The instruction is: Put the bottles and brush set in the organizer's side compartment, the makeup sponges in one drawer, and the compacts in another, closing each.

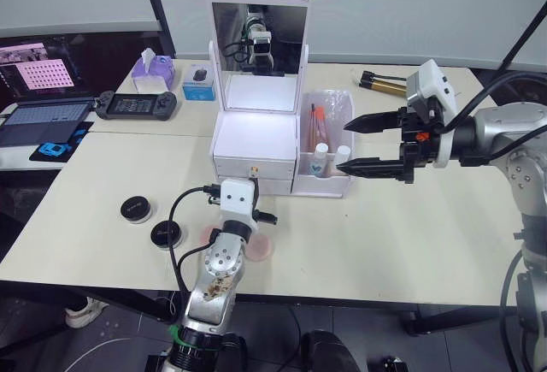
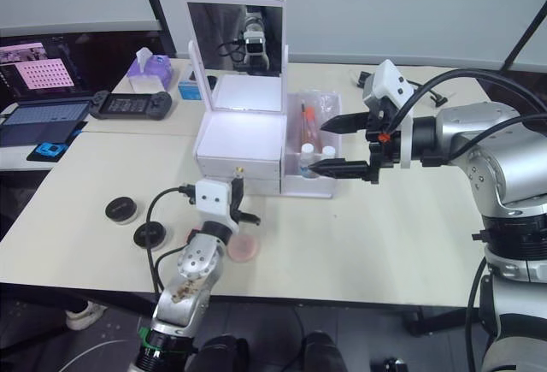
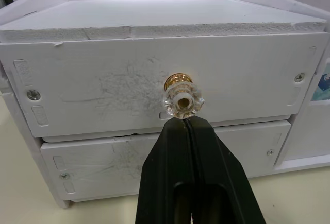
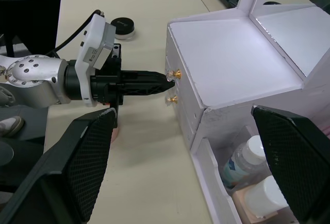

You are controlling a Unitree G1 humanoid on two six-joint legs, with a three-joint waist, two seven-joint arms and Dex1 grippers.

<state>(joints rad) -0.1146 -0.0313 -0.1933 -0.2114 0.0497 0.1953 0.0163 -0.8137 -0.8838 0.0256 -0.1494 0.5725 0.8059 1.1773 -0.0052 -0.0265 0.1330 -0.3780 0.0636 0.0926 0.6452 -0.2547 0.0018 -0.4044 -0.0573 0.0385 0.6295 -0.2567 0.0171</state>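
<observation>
White organizer (image 1: 254, 145) at table centre, both drawers shut. Left gripper (image 4: 167, 81), fingers pressed together, tip touching upper drawer's gold knob (image 3: 181, 94). Right gripper (image 1: 349, 145) spread wide, hovering beside side compartment (image 1: 325, 186), which holds two bottles (image 4: 247, 160) and brush set (image 1: 318, 121). Peach sponges (image 2: 242, 248) on table near left arm.

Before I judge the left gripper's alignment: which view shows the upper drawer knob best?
The left wrist view: the upper drawer knob sits large, just past the shut left gripper. The right wrist view shows it small from the side; the eye views show a speck.
</observation>
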